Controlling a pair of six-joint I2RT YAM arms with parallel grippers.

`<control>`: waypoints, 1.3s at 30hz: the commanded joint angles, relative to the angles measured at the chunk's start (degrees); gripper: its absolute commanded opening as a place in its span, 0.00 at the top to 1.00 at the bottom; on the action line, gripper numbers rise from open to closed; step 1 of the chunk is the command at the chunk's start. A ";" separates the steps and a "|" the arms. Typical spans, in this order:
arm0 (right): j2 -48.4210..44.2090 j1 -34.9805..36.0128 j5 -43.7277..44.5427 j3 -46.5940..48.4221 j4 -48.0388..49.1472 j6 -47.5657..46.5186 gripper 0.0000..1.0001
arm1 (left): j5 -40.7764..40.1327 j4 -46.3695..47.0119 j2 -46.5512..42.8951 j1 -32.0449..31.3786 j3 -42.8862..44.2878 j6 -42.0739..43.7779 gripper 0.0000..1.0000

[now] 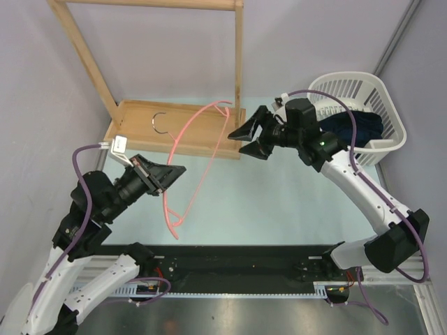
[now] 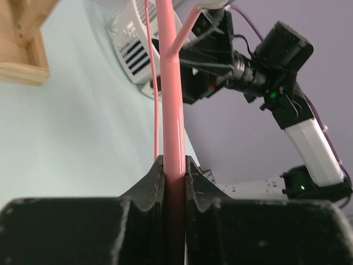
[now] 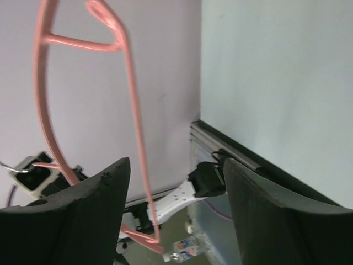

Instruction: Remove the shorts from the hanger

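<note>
The pink hanger [image 1: 199, 150] hangs in the air over the table, bare, with its metal hook [image 1: 159, 120] over the wooden base. My left gripper [image 1: 173, 172] is shut on the hanger's pink bar [image 2: 172, 110] near its lower part. The dark navy shorts [image 1: 357, 129] lie inside the white basket [image 1: 328, 87] at the right. My right gripper [image 1: 244, 135] is open and empty, next to the hanger's upper end; the hanger [image 3: 49, 110] shows ahead of its jaws, outside the gap.
A light wooden rack frame [image 1: 238, 63] stands on a wooden base [image 1: 140, 143] at the back left. The right arm [image 2: 265, 66] shows in the left wrist view. A black rail [image 1: 237, 269] runs along the near edge.
</note>
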 commanded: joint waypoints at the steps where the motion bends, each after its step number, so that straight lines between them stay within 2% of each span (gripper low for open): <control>1: -4.38 -4.14 -2.03 0.22 -13.36 -10.37 0.19 | -6.97 1.61 2.64 0.25 6.42 5.00 1.00; 4: -6.31 -7.13 -0.36 0.22 -21.27 -17.40 0.11 | -11.19 0.03 7.11 0.25 11.42 9.56 1.00; 8: -8.86 -9.33 1.22 0.30 -27.87 -23.21 0.10 | -16.11 -3.31 14.32 0.25 20.65 17.66 1.00; 16: -10.18 -13.72 -0.53 0.22 -30.34 -25.77 0.10 | -22.88 -5.42 29.70 0.25 38.14 29.09 1.00; 22: -10.27 -16.88 -3.42 0.22 -31.13 -26.21 0.10 | -23.59 -2.79 36.83 0.16 42.11 31.03 1.00; 26: -10.27 -22.24 -5.19 1.70 -34.19 -29.19 0.09 | -23.41 -0.77 41.49 0.25 44.75 32.35 1.00; 32: -8.95 -22.60 -2.91 5.66 -35.44 -32.27 0.09 | -22.01 3.10 50.09 0.34 52.30 35.42 1.00; 39: -7.46 -23.21 -0.45 10.93 -38.43 -35.52 0.09 | -19.72 3.19 60.29 0.86 63.55 35.87 1.00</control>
